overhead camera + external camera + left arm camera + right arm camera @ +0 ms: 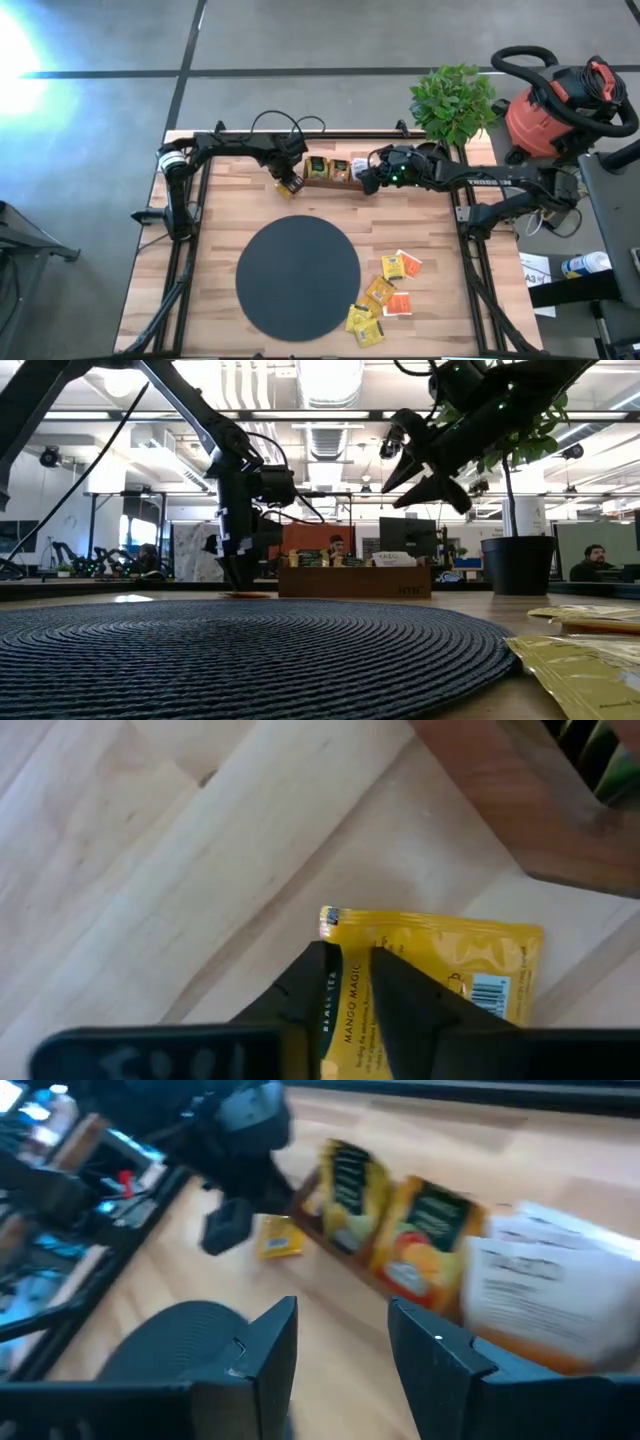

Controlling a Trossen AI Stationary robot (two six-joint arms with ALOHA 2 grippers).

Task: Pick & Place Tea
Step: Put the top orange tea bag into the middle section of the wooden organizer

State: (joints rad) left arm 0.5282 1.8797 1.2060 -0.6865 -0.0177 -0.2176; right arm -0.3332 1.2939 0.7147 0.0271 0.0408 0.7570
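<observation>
Tea: many small flat paper packets. One yellow packet [440, 970] lies flat on the wood table [220, 200], just beside the end of the brown wooden tray [335, 180].
My left gripper [290, 187]: it is right over that yellow packet. My two dark fingers [305, 985] sit on top of it, close together, with a strip of yellow showing in the thin gap. I cannot tell if I am pinching the packet or only touching it.
Hidden part: my fingers cover the near side of the packet, so I can read only some of its words.
Tea in the tray: a few packets [435, 1230] stand up in the wooden tray. They look smeared in my right wrist view, and a white and orange one is cut off at the edge.
My right gripper [368, 180]: it hangs in the air above the other end of the tray. Its fingers are spread apart with nothing between them.
Loose pile [385, 295]: more yellow and orange-red packets lie on the table beside the black round mat [297, 278], well apart from both my grippers.
Low view: the mat fills the front, and the near packets [580, 660] are cut off at the corner.
</observation>
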